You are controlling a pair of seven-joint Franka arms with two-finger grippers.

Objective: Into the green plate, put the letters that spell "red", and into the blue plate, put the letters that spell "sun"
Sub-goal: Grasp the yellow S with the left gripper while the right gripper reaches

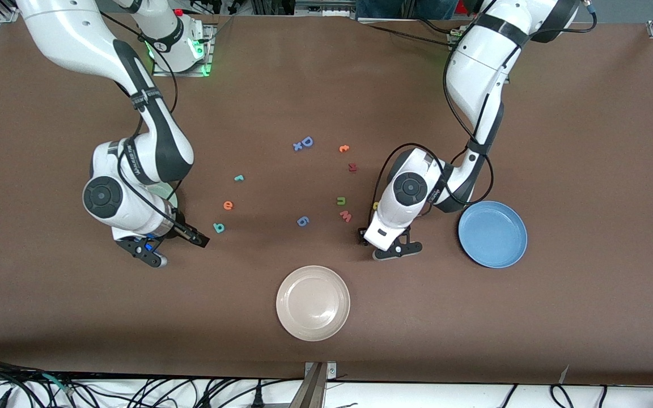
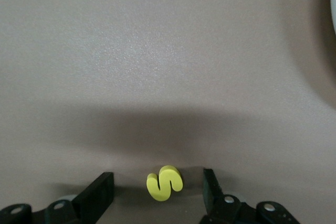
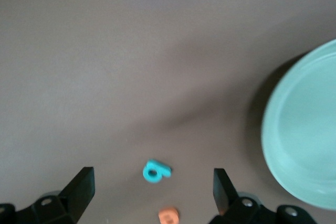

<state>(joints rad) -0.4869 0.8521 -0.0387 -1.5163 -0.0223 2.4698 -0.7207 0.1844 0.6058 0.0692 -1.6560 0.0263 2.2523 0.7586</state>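
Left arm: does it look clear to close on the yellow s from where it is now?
Probably yes. The left gripper is down at the table with the yellow s lying between its parted fingers, and nothing else shows in that gap in the left wrist view.

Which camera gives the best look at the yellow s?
The left wrist view: the yellow s lies on the table, plainly visible between the left gripper and its open jaws. In the front view that arm partly hides it. The right wrist view does not show it.
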